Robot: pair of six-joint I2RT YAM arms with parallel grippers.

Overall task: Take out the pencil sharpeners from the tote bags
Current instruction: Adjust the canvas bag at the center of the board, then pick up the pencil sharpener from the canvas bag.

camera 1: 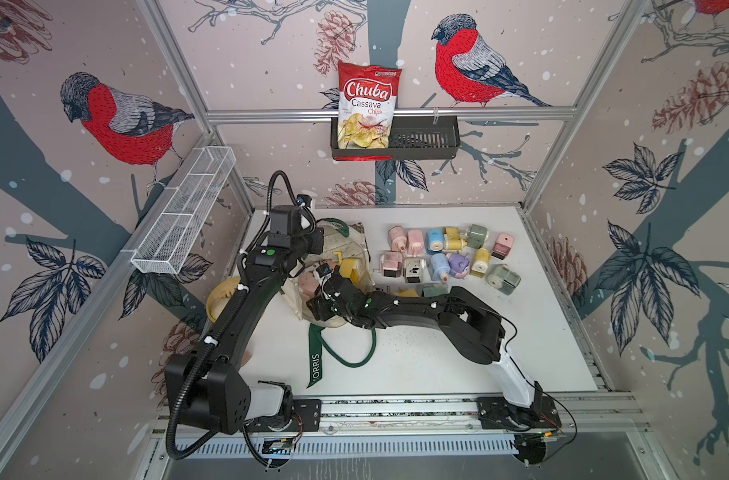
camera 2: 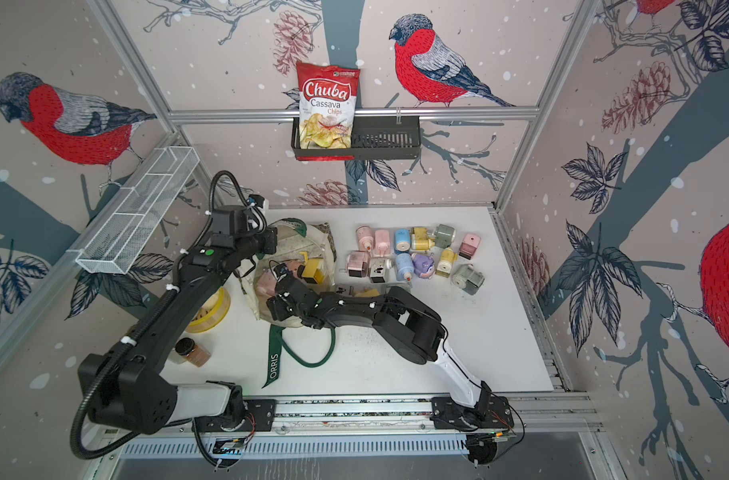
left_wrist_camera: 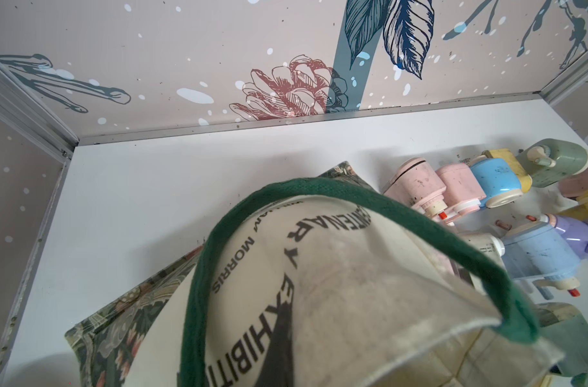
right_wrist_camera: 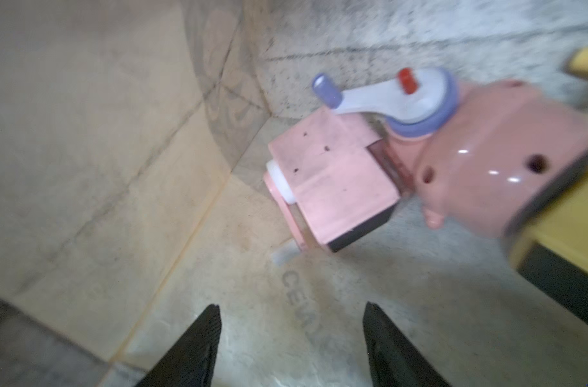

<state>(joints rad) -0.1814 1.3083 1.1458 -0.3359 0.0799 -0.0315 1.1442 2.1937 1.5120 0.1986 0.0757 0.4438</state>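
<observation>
The cream tote bag (camera 1: pixel 354 245) (camera 2: pixel 290 243) lies open on the white table, towards its left side. My left gripper (camera 1: pixel 322 240) is shut on the bag's far rim and holds it up; in the left wrist view the bag's cloth (left_wrist_camera: pixel 353 284) hides the jaws. My right gripper (right_wrist_camera: pixel 291 310) is open inside the bag, empty. Ahead of it lie a boxy pink pencil sharpener (right_wrist_camera: pixel 333 181), a rounder pink one with a lilac crank (right_wrist_camera: pixel 494 160) and a yellow one (right_wrist_camera: pixel 561 234) (camera 1: pixel 348 266). Several pencil sharpeners (camera 1: pixel 442 264) (camera 2: pixel 404 264) (left_wrist_camera: pixel 494 181) stand on the table right of the bag.
A green bag handle (camera 1: pixel 346 357) trails loose over the table in front. A yellow bowl (camera 2: pixel 213 316) and a brown-filled jar (camera 2: pixel 190 351) sit at the left under my left arm. A chips bag (camera 1: pixel 369 108) stands in a black wall basket (camera 1: pixel 429 141); a white wire basket (camera 1: pixel 188 208) hangs left.
</observation>
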